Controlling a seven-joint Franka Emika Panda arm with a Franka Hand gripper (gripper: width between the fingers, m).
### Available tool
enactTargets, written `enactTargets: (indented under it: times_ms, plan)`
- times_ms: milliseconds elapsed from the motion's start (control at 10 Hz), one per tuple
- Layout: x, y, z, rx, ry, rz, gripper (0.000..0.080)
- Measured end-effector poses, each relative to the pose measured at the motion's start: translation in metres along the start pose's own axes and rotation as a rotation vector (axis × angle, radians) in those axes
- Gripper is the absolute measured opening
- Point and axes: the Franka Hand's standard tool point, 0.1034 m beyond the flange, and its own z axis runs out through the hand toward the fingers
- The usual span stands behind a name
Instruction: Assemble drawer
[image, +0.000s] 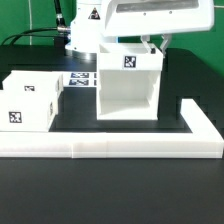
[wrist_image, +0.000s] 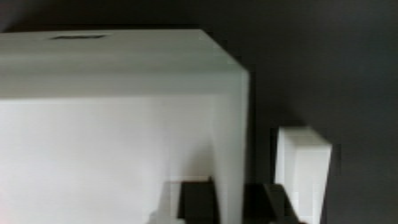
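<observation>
The white cube-like drawer housing (image: 128, 82) stands upright mid-table, open side toward the front, with a tag on its top. My gripper (image: 152, 44) is at its top right front corner. In the wrist view the housing (wrist_image: 116, 120) fills most of the frame. The dark fingers (wrist_image: 199, 203) sit on either side of its thin side wall, and my gripper (wrist_image: 231, 205) appears shut on that wall. Two white tagged trays (image: 30, 103) sit one behind the other at the exterior view's left. Their knobs do not show.
The long low white border wall (image: 110, 148) runs along the front and turns back at the exterior view's right (image: 197, 118). The marker board (image: 80, 77) lies between the trays and the housing. A white edge (wrist_image: 302, 170) shows beside the fingers.
</observation>
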Motion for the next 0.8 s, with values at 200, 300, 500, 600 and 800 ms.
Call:
enactTargets:
  times_ms: [200,300,500,600,800]
  plan:
    - [0.045,0.009,0.001,0.008,0.044,-0.001,0.0038]
    - [0.065,0.011,0.001,0.011,0.066,0.007,0.0038]
    - [0.079,0.01,0.001,0.015,0.085,0.013,0.0039]
    - [0.079,0.009,0.0,0.015,0.087,0.02,0.0039]
    - [0.08,0.009,0.0,0.017,0.09,0.04,0.0039]
